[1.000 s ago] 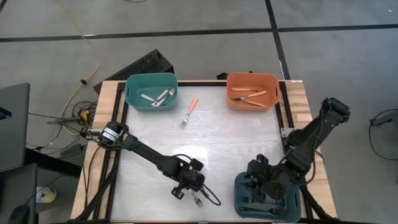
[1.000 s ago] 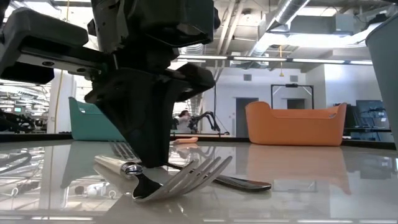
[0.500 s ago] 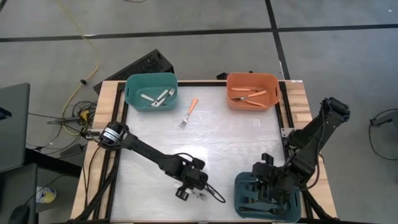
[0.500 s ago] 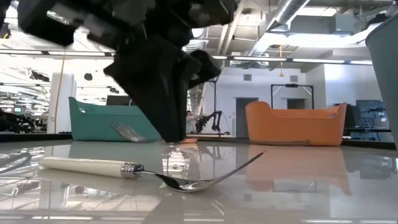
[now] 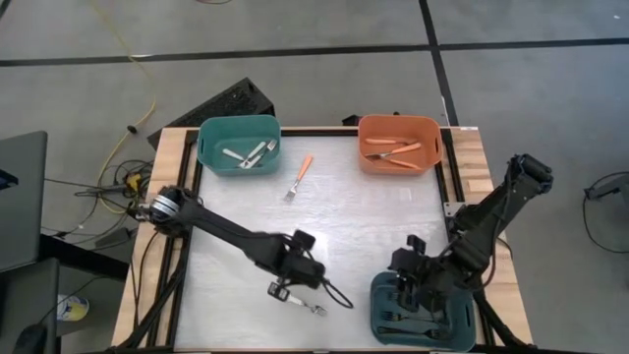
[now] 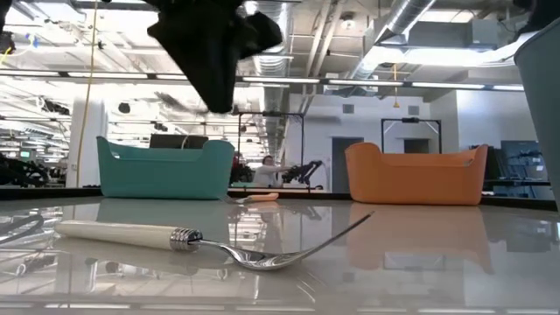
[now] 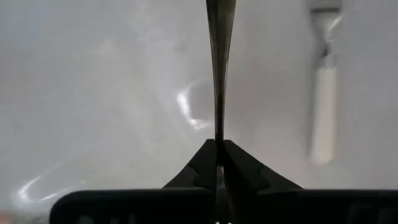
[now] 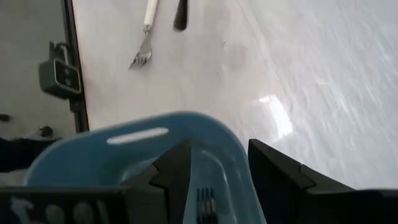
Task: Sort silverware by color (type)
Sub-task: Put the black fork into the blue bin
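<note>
High view showed the left gripper point(image 5: 298, 267) over the near middle of the table point(image 5: 364, 211), clenched on a black fork point(image 7: 220, 56). Only in the left wrist view was that grasp plain: the two fingers point(image 7: 204, 167) met on the thin dark handle, which ran away from them and was cut off at the frame's edge, so its tines were hidden. In the low view this gripper point(image 6: 217, 52) hung above the surface, its upper part cropped, and the black fork could not be made out against it.

Just beside the left gripper, on the side toward the table's near edge, a white fork point(image 5: 298, 300) lay flat, apart from the fingers; the low view showed its cream handle and upturned tines point(image 6: 201, 241).

The right gripper point(image 5: 418, 278) hovered over the blue bin point(image 5: 378, 305) at the near right corner, fingers partly open with nothing between them. Dark forks inside that bin were mostly hidden by the arm.

Far from both grippers, an orange fork point(image 5: 300, 177) lay on the table between the teal bin point(image 5: 239, 126) and the orange bin point(image 5: 398, 123). Pale forks lay in the teal one, orange-handled ones in the other; their number was hard to tell.
</note>
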{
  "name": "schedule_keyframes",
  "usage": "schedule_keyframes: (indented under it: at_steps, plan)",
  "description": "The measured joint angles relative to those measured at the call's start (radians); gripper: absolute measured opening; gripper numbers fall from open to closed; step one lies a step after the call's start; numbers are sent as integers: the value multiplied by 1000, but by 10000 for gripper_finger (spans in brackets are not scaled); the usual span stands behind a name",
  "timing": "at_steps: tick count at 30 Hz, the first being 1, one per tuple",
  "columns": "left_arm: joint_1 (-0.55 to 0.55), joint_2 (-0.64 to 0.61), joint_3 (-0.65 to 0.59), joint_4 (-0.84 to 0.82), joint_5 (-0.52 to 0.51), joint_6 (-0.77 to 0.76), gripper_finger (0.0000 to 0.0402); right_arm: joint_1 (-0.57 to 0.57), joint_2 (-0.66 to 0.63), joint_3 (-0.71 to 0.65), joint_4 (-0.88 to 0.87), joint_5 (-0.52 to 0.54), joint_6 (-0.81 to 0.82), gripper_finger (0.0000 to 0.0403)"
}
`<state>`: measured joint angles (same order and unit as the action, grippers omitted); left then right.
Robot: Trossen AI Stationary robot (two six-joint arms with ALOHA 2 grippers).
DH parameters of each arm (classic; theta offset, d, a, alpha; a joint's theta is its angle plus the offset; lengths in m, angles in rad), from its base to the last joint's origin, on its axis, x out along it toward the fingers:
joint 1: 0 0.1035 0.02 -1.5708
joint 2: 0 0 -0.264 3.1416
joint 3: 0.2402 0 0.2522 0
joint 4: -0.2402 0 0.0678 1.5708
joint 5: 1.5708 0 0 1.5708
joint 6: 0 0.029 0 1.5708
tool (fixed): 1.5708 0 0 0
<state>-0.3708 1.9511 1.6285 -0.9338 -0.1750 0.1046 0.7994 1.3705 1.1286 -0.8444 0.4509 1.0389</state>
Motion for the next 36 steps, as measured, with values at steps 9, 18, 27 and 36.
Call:
schedule_keyframes:
  at_steps: [9, 18, 27, 36]
  plan:
    - [94, -340, -282, 65, -105, 20, 0, -97, 0, 0, 104, -9, 33, 182]
    - [167, -563, -533, 361, -98, -126, 0, -105, 0, 0, 130, -53, 45, 182]
    - [169, -516, -556, 678, 17, -328, 0, -99, 0, 0, 119, -57, -27, 182]
    - [154, -450, -556, 991, 4, -520, 0, -1, 5, 0, 96, -49, -19, 182]
